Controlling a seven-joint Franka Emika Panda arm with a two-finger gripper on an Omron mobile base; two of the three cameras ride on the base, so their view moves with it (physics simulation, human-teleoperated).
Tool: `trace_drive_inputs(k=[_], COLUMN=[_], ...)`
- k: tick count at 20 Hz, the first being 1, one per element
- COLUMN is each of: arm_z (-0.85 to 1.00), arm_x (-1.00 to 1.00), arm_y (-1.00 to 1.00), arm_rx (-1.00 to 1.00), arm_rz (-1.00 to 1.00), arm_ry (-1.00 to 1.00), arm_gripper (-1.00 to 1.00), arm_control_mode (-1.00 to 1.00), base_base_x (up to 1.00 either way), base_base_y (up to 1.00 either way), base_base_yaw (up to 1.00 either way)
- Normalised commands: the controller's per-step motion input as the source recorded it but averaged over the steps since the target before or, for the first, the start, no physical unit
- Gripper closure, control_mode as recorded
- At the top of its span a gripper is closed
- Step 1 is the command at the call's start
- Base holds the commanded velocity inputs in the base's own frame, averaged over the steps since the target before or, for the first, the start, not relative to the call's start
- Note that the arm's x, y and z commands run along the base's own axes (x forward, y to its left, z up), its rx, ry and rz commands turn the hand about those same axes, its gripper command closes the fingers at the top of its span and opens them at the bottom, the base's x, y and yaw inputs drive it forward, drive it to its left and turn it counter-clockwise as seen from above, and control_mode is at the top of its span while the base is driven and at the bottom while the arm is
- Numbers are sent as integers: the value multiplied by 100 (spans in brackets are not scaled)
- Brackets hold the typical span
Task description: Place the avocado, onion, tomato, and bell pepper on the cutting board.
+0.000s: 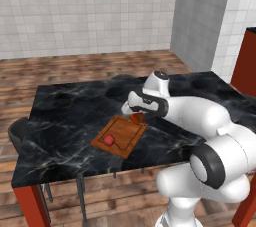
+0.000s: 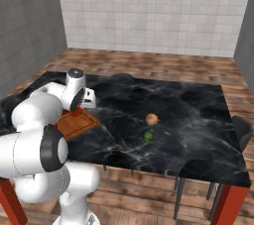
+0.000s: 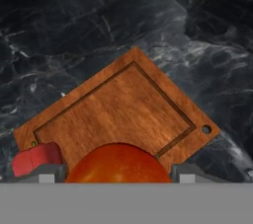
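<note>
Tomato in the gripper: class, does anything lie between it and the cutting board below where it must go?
Nothing visible does. The tomato hangs in the gripper over bare wood of the cutting board. The red bell pepper already lies on the board, off to one side near a corner, not beneath the tomato.

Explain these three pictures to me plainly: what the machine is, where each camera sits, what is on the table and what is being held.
This is a rendered kitchen with a white robot arm on a driving base. Two cameras ride behind the arm, left and right; the third looks along the hand. On the black marble table lies a wooden cutting board with a red bell pepper already on it. The hand holds an orange-red tomato between its fingers, over the board. The onion and avocado wait on the table, apart from the board.
</note>
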Motion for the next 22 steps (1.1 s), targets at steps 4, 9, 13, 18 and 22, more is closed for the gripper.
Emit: trace_drive_inputs(k=[4, 9, 13, 18, 22], arm_z=[0, 0, -1, -12, -22], arm_x=[16, 10, 17, 20, 18], arm_y=[36, 15, 7, 12, 17], arm_rx=[0, -1, 0, -1, -2], arm_rz=[0, 0, 0, 0, 0], arm_ry=[6, 9, 10, 9, 6], arm_gripper=[100, 100, 100, 100, 100], arm_control_mode=[-100, -100, -100, -100, -100], base_base_x=[0, 0, 0, 0, 0], base_base_y=[0, 0, 0, 0, 0], base_base_yaw=[0, 0, 0, 0, 0])
